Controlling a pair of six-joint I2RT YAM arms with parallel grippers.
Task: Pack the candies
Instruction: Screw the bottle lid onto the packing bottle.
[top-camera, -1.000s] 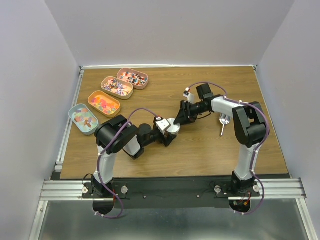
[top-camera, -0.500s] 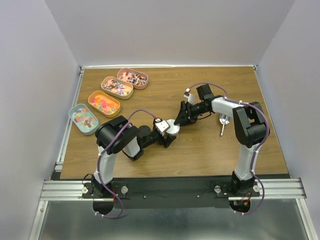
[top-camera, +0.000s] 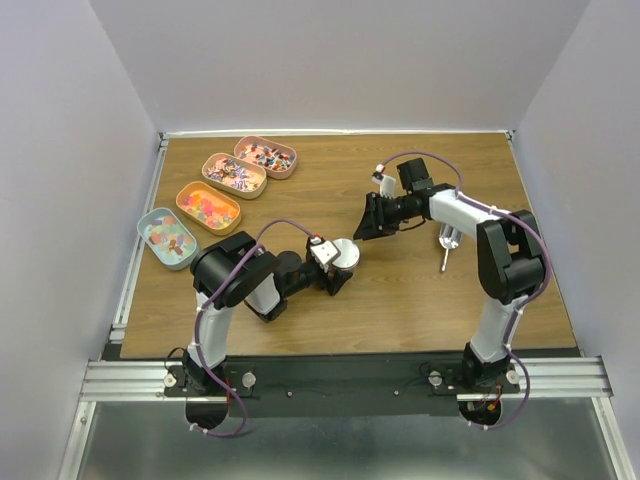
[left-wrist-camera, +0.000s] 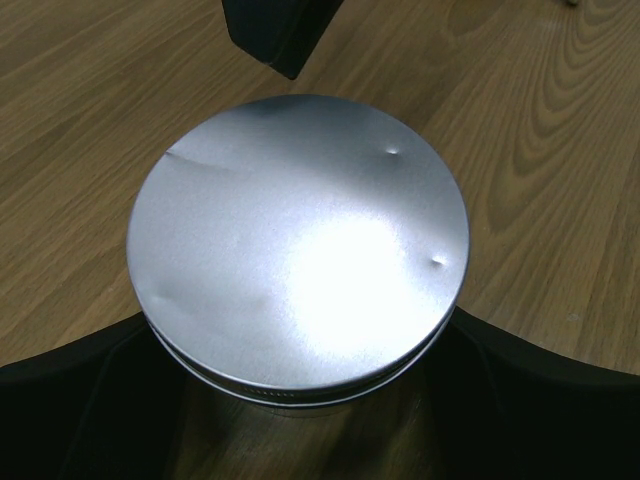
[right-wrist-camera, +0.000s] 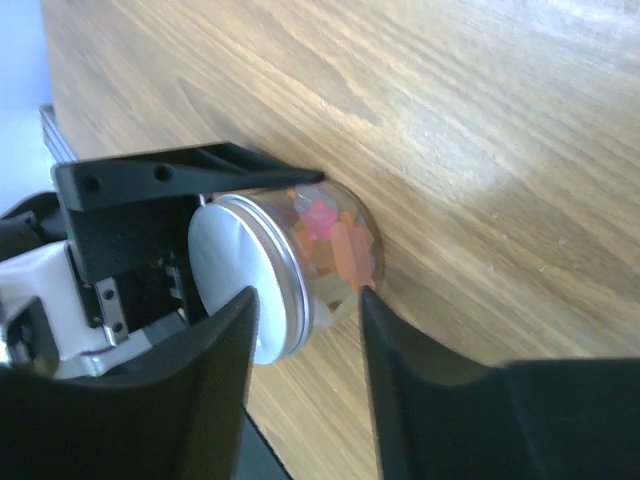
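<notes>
Nearest the bases, the left hand (top-camera: 338, 262) is closed round the clear jar (right-wrist-camera: 335, 245) just below its dented silver lid (left-wrist-camera: 300, 250), a finger at either side. The jar stands near the middle of the bench (top-camera: 400, 300). Some of the candies (right-wrist-camera: 338, 238), orange and red, already sit inside it behind the glass. The lid looks seated, though a thin line shows under its rim in the left wrist view, so it may want a last turn.

Just beside the jar at 1 o'clock, not touching it, the right hand (top-camera: 368, 222) is partly open, jaws either side of the lid's line. To finish the closing well, I would keep the left grip firm on the body so the jar cannot spin, bring the right jaws square across the lid rim, not the glass, and twist without pressing sideways.

The scoop (top-camera: 446, 245) lies at 3 o'clock, well apart. Far off at 10 o'clock, four oval tins (top-camera: 179, 196) hold the remaining candies
</notes>
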